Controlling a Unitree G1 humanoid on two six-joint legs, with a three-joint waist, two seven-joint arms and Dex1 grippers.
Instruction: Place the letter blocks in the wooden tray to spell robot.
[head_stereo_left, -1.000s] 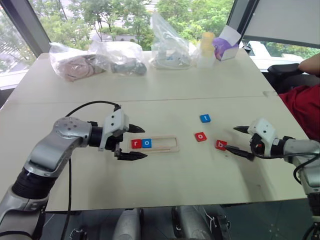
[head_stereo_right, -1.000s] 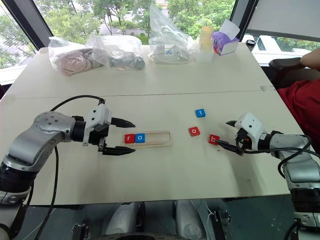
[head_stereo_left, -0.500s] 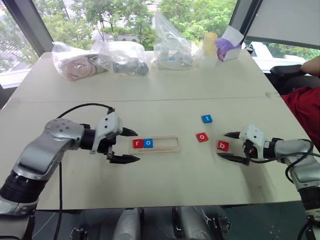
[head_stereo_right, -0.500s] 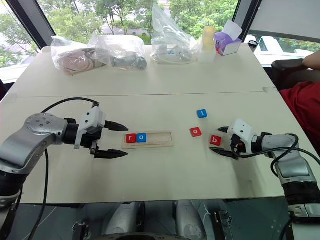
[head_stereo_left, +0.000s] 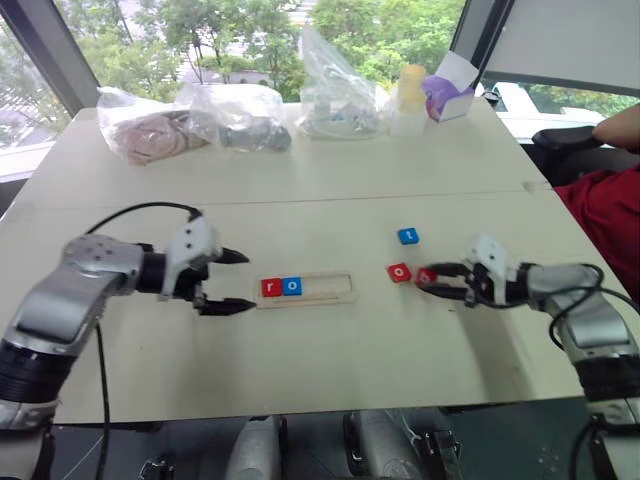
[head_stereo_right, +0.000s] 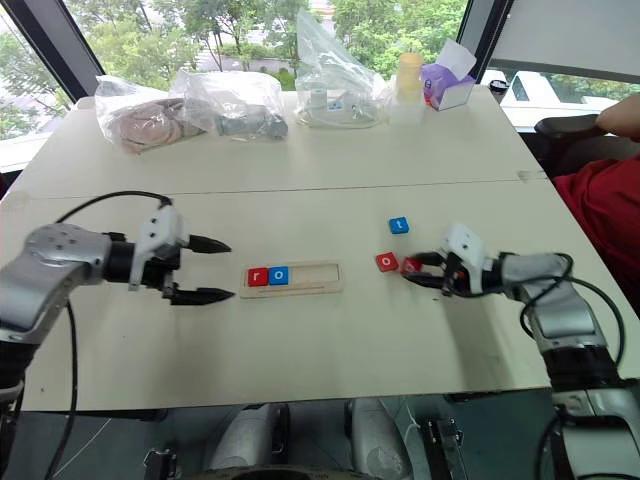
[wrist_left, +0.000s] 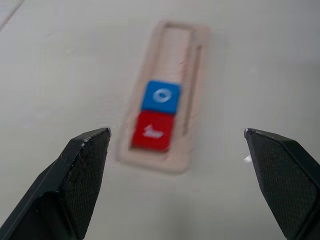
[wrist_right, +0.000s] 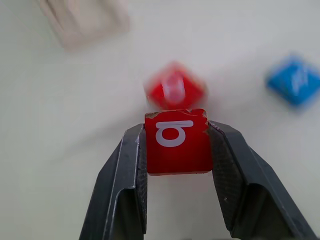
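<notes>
Left gripper (head_stereo_left: 228, 281): fingers spread wide, empty, just off the wooden tray's left end.
Wooden tray (head_stereo_left: 330, 287): flat on the table (head_stereo_left: 300, 200); red r block (head_stereo_left: 271, 288) and blue o block (head_stereo_left: 292, 286) fill its two leftmost slots.
Right gripper (wrist_right: 175, 145): fingers clamped on the red b block (wrist_right: 176, 140).
Red o block (head_stereo_left: 400, 272): just beside the b block.
Blue t block (head_stereo_left: 408, 236): farther back, apart.
Plastic bags (head_stereo_left: 240, 112): along the far edge.
</notes>
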